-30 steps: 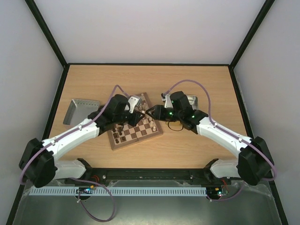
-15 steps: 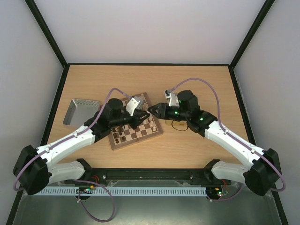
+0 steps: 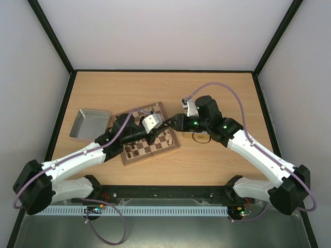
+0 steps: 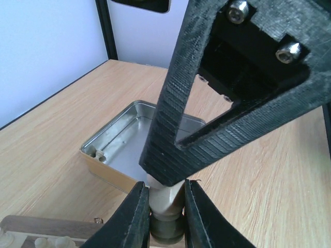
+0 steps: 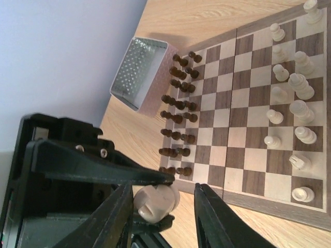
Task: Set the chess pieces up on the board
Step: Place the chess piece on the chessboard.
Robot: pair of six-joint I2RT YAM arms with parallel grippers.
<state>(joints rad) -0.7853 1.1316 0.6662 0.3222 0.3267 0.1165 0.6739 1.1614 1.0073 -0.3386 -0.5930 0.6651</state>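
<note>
Since 1 s ago L arm has stretched flatter and both wrists have closed in over the board's (image 3: 150, 151) upper-right part. L gripper (image 4: 165, 199) is clamped tight on a cream chess piece (image 5: 154, 202). R gripper (image 5: 163, 188) straddles the same piece, jaws part-open w/ a small gap each side, no grip. In R wrist view, dark pieces (image 5: 178, 113) line the board's left edge and cream pieces (image 5: 289, 103) the right, w/ bare squares between. Tin (image 3: 88, 124) sits near the board's left edge. Open table (image 3: 217, 88) lies beyond, upper right.

Metal tin (image 3: 89, 123) on wooden table (image 3: 155, 88), left side.
</note>
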